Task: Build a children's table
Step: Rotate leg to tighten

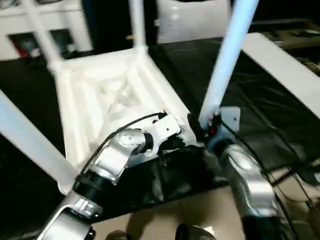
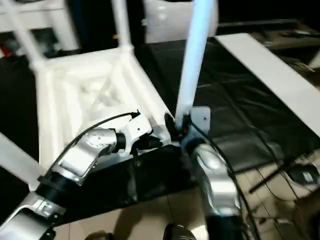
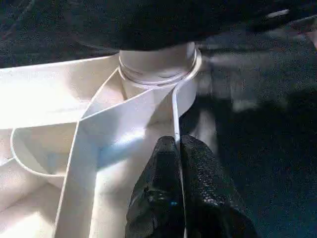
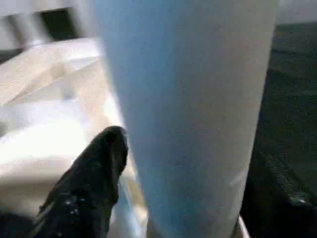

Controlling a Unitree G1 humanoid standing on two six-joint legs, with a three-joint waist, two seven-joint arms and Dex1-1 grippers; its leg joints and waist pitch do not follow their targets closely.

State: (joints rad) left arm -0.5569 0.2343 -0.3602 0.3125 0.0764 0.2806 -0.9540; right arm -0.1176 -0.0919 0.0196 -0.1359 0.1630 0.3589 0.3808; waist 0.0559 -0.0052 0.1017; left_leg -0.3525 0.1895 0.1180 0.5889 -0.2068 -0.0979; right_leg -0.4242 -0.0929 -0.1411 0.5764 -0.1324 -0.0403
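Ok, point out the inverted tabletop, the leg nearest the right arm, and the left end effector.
Tabletop (image 1: 100, 95), left eye view, ribbed underside.
Near-right leg (image 1: 227, 55), left eye view, mid-shaft.
Left end effector (image 3: 177, 163), left wrist view, between the fingertips pinching a thin rib.

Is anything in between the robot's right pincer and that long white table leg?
Nothing visible is. The right pincer sits right up against the bottom of the long white plastic leg, where it meets the upside-down white table top.
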